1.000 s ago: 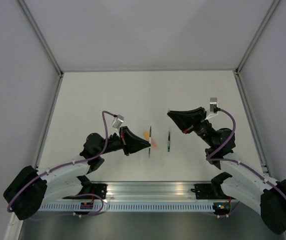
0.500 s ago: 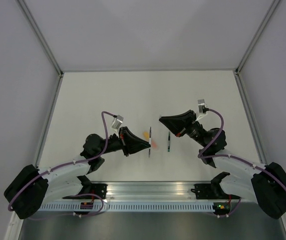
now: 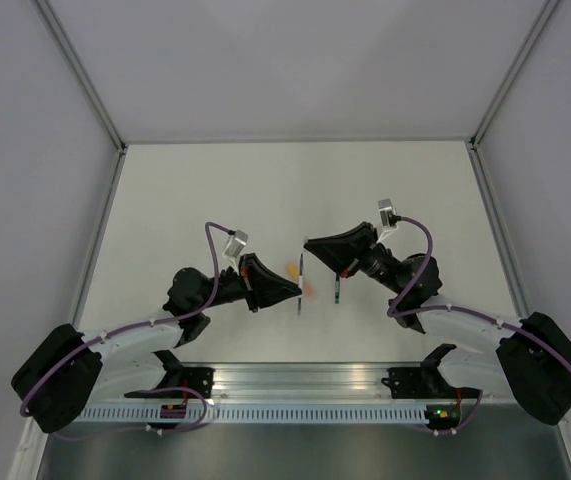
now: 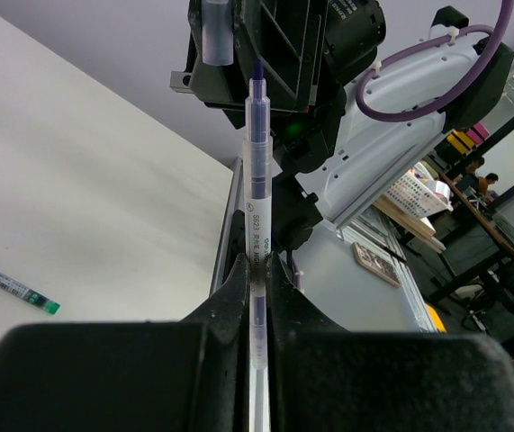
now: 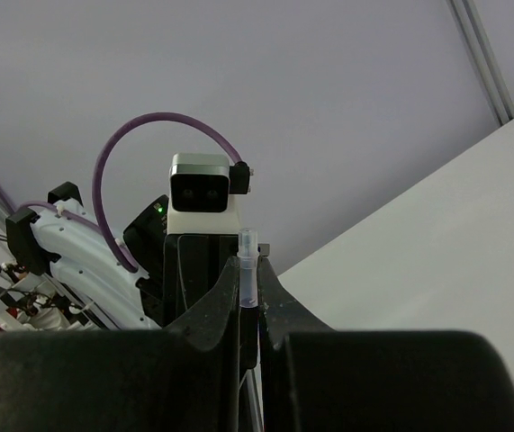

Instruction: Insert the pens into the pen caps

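My left gripper [image 3: 296, 291] [image 4: 257, 267] is shut on the thin silver-grey pen [image 3: 300, 275] [image 4: 257, 162], whose dark tip points at my right gripper [image 3: 308, 244]. My right gripper [image 5: 248, 264] is shut on the translucent grey cap [image 5: 247, 250], which sticks out past its fingertips. In the left wrist view the cap [image 4: 218, 34] sits just left of the pen tip, apart from it. The dark pen with green [image 3: 337, 285] [image 4: 13, 286] lies on the table. The pink-orange marker [image 3: 309, 289] and the yellow-orange cap [image 3: 292, 269] lie by my left gripper. The green cap is out of view.
The white table [image 3: 215, 190] is bounded by grey walls with metal posts [image 3: 90, 95] at the left and right. A metal rail [image 3: 295, 380] runs along the near edge between the arm bases.
My right gripper has moved left and slightly nearer with the grey cap, close to the tip of the silver-grey pen. My left gripper has held still.
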